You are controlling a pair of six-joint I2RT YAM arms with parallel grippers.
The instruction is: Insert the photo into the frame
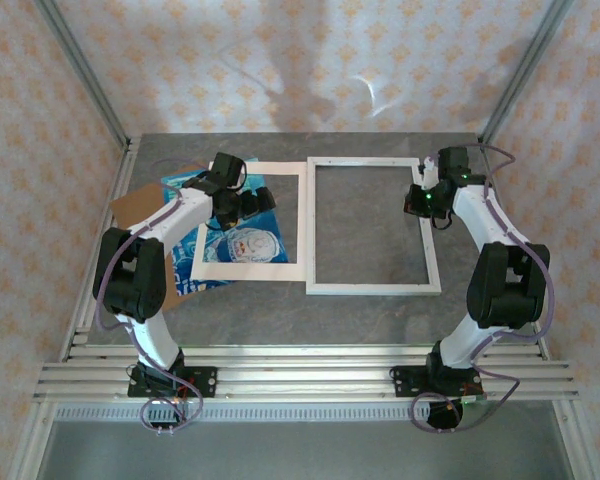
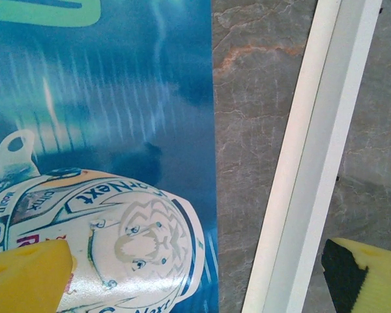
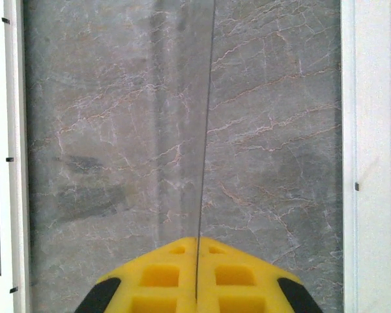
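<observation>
The teal-blue photo (image 1: 248, 240) lies flat at the table's left, partly under a cream mat (image 1: 246, 271). In the left wrist view the photo (image 2: 117, 130) shows its white-faced figure, with its right edge on bare table. My left gripper (image 1: 242, 205) hovers inside the mat's opening above the photo, open and empty (image 2: 195, 287). The white frame (image 1: 373, 288) lies flat right of the mat. My right gripper (image 1: 422, 200) is over the frame's right side. Its yellow fingers (image 3: 163, 277) are shut on a thin clear sheet (image 3: 207, 130), seen edge-on as a dark line.
A brown backing board (image 1: 138, 205) lies under the photo at the far left. The mat's right border (image 2: 293, 169) runs beside the frame's left rail. Grey marble table (image 3: 117, 130) shows inside the frame. Patterned walls close in the back and sides.
</observation>
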